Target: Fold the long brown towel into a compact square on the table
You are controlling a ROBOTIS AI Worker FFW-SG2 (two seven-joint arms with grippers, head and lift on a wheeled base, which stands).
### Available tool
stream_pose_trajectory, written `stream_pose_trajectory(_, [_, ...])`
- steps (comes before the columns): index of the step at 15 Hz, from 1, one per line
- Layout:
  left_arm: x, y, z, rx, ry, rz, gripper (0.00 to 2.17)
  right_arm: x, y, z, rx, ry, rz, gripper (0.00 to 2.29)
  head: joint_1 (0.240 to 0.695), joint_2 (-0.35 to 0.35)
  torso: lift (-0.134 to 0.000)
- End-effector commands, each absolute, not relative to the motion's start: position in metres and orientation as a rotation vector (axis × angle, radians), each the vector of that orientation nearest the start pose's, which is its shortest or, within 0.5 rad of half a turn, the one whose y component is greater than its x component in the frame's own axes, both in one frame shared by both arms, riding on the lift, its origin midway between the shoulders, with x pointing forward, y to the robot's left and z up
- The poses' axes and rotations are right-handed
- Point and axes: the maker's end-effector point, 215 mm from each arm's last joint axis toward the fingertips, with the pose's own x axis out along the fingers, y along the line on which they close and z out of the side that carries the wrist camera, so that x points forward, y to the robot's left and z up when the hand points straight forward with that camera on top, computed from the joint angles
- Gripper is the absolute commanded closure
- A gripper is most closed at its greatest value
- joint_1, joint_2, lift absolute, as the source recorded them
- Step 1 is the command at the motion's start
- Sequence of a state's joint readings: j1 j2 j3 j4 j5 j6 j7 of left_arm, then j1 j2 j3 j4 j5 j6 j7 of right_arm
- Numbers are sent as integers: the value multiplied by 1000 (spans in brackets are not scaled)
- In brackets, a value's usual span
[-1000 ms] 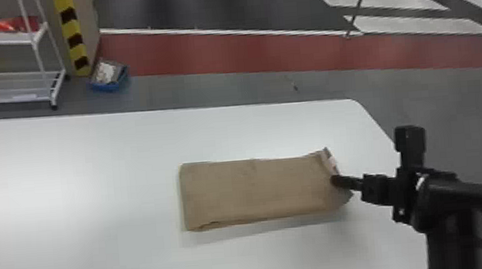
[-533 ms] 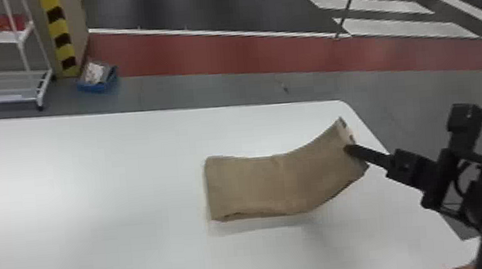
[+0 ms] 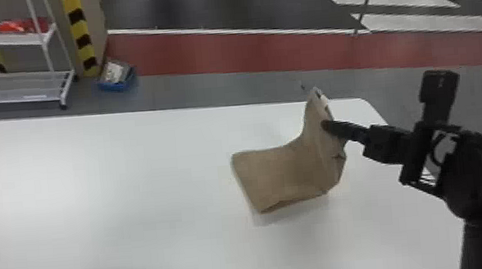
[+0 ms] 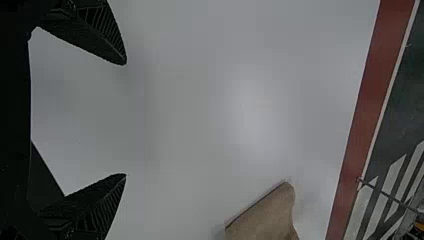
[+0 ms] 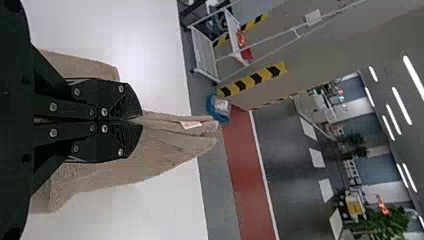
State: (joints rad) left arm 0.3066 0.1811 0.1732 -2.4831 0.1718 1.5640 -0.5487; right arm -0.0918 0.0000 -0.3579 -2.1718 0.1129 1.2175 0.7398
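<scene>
Taking twelve o'clock as straight away from me across the white, round-cornered table (image 3: 112, 175), I am pinching the raised end of the long brown cloth towel (image 3: 280, 170) in my black two-fingered right gripper (image 3: 325, 124); its jaws are pressing together with only cloth between them. A small white label (image 5: 190, 124) is sitting just beyond the tips.

The towel's flat part is lying toward eight o'clock from that grip, its long axis running roughly from nine to three, and the held end is standing up at the three o'clock side. I am reading this as a fold in progress, with the coming move probably asking for a swing toward nine and then down, laying end over end; going too far, I am risking dragging the base askew.

My black left gripper (image 4: 125, 119) is waiting wide open and empty, well apart, with the towel lying toward two o'clock from it. The right is clearly the nearer arm.
</scene>
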Motion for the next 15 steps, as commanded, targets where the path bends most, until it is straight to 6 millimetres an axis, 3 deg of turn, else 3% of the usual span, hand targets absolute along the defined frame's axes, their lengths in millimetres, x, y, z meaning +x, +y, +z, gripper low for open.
stream_pose_trajectory(1, [334, 199, -406, -190, 941, -454, 87, 510, -243, -334, 173, 553, 348, 1683, 695, -128, -124])
stream_pose_trajectory(3, [332, 198, -407, -193, 945, -456, 87, 499, -226, -353, 146, 594, 370, 1683, 695, -82, -124])
stream_pose_trajectory(6, [329, 197, -409, -194, 950, -458, 87, 489, -209, -366, 118, 625, 389, 1669, 695, -38, -124])
stream_pose_trajectory(8, [325, 196, -410, -196, 955, -460, 87, 493, -199, -366, 77, 601, 397, 1673, 695, -26, -124])
stream_pose_trajectory(12, [322, 197, -407, -196, 950, -457, 87, 509, -198, -346, 36, 511, 393, 1673, 695, -7, -124])
stream_pose_trajectory(15, [322, 194, -406, -199, 946, -462, 87, 509, -181, -369, 8, 544, 414, 1669, 695, -3, -124])
